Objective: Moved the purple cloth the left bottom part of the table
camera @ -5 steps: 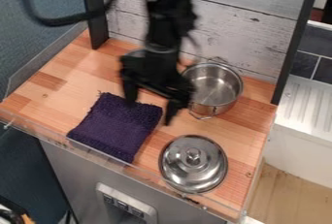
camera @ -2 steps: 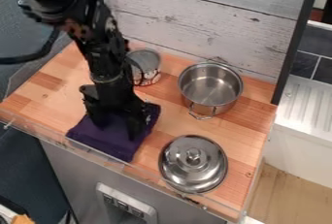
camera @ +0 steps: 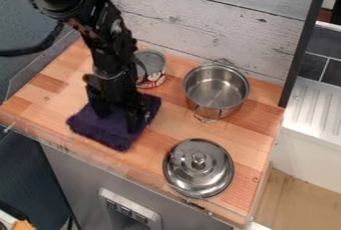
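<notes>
Your purple cloth [camera: 110,141] lies at the pot's [camera: 216,90] eight o'clock, under the end effector [camera: 118,124]; whether that grips it, you can't tell. Expect light, soft, floppy handling: pinch a thick fold near the middle.

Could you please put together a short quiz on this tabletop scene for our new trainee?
1. True or false: the metal lid is on top of the pot.

2. Multiple choice: where is the gripper?
a) inside the pot
b) down at the purple cloth
c) above the lid

3. Short answer: which object stands on the wooden table, near the back wall, between the robot arm and the pot?

Key: 1. False, the lid lies on the table apart from the pot. 2. b. 3. The can.
</notes>
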